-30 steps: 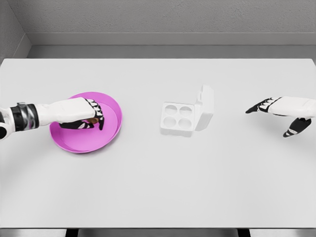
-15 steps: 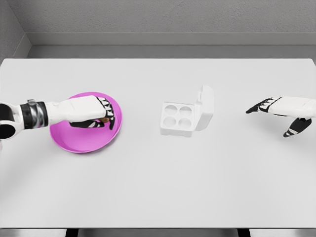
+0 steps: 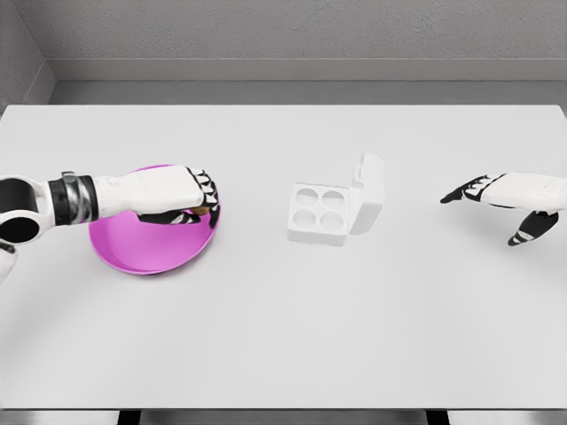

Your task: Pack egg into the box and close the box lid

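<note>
Here, a big white counter [image 3: 266, 310] fills most of the view. Behind it runs a gray wall [image 3: 292, 31] with a darker strip at the bottom. A pink plate [image 3: 142, 252] sits on the left side of the counter. The left robot hand [image 3: 182, 197] is over the plate's right edge, fingers curled around a small brown egg [image 3: 203, 212] that is mostly hidden. The white box [image 3: 323, 212] sits near the middle, its lid [image 3: 370, 190] standing up, all four cups bare. The right robot hand [image 3: 505, 202] hovers far right, fingers loose, holding nothing.
</note>
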Available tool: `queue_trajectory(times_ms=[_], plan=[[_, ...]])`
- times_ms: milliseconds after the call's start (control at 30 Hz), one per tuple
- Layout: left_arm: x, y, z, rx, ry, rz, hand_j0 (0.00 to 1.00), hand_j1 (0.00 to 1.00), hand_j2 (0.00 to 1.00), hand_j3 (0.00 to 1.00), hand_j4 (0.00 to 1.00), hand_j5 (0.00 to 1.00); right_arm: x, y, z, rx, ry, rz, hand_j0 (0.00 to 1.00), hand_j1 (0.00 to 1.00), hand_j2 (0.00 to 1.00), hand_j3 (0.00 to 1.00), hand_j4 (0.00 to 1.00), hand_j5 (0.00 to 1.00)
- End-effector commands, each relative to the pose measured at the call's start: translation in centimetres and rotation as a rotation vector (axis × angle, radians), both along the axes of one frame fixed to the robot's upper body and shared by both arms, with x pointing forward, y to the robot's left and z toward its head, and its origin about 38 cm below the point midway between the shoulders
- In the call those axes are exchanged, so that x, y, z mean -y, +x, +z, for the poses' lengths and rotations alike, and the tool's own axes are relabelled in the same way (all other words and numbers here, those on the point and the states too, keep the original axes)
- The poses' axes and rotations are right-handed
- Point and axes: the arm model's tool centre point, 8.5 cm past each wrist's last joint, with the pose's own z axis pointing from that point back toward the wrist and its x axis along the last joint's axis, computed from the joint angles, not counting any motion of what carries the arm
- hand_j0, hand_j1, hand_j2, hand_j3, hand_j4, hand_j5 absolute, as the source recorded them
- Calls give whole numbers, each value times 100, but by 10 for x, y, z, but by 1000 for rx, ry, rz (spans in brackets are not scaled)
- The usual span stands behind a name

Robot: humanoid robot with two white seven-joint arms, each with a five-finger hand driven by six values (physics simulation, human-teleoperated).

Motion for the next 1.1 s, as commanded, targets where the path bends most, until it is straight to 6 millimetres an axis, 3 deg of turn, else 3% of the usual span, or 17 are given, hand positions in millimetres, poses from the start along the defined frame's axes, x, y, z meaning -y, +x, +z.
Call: queue_trajectory(times_ms=[0,567,1067], plan=[[4,-1,2,2,-12,-8,42,42,42,42,42,42,1,0,1,0,4,-4,100,100,100,100,100,100],[40,-1,12,36,-35,-86,42,42,42,42,42,42,-3,0,2,5,7,10,100,100,100,100,100,100],[66,2,19,65,-40,-135,42,42,42,42,42,42,-21,9,-9,-2,53,17,100,100,100,100,100,100]])
